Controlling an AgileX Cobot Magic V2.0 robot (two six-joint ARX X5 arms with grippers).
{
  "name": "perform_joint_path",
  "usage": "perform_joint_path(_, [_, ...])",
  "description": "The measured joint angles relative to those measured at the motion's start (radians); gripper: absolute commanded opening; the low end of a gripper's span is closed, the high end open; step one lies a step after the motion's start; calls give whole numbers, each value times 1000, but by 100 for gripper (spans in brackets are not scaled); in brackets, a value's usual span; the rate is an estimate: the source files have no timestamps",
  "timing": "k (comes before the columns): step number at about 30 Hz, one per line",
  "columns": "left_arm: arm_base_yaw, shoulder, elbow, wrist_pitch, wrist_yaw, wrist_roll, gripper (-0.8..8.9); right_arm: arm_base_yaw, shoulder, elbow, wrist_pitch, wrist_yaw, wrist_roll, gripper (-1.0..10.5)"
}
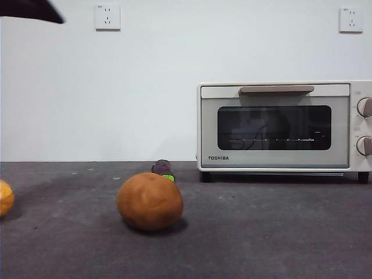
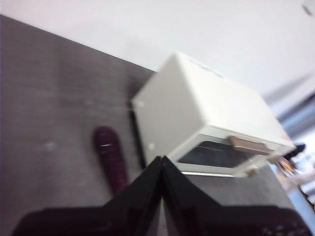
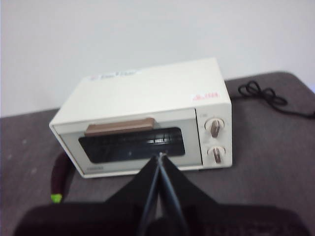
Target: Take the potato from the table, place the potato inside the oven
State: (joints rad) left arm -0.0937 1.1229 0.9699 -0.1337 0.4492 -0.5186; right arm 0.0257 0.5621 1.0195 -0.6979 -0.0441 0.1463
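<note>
The potato (image 1: 150, 201) rests untouched on the open counter (image 1: 273, 232), in front of a small eggplant (image 1: 163, 168) and well apart from the oven (image 1: 279, 125), whose door is shut, so the handle (image 1: 276, 89) likely needs pulling first. Left hand (image 2: 161, 162) and right hand (image 3: 160, 158) both hover high, jaws pressed together and empty, leaving clear room above the potato.

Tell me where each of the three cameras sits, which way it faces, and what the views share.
Front: low, at table height, facing the potato and closed oven; a black arm tip in one top corner.
Left wrist: above, beside the oven, over the eggplant; left claw shut.
Right wrist: above, facing the oven front; right claw shut.
Shared: all show oven and eggplant; only front shows the potato.
</note>
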Motion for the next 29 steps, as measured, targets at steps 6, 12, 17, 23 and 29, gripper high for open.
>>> perform_joint_path(6, [-110,192,203,-35,62,2,-5,0,131,113,-119,0,-8,1])
perform_joint_path(12, [-220,426,472,-178,126,56,-5,0,210,188,-163,0,-50,1])
perform_joint_path(17, [-301,630,713,-293,130,101,-5,0,217,228,-166,-1,-77,1])
perform_joint_path(23, [-377,843,1009,-378,130,121,-5,0,220,243,-174,-1,-90,0])
perform_joint_path(29, [-432,1014,1269,-458,130,137,-5,0,222,243,-203,-1,-90,1])
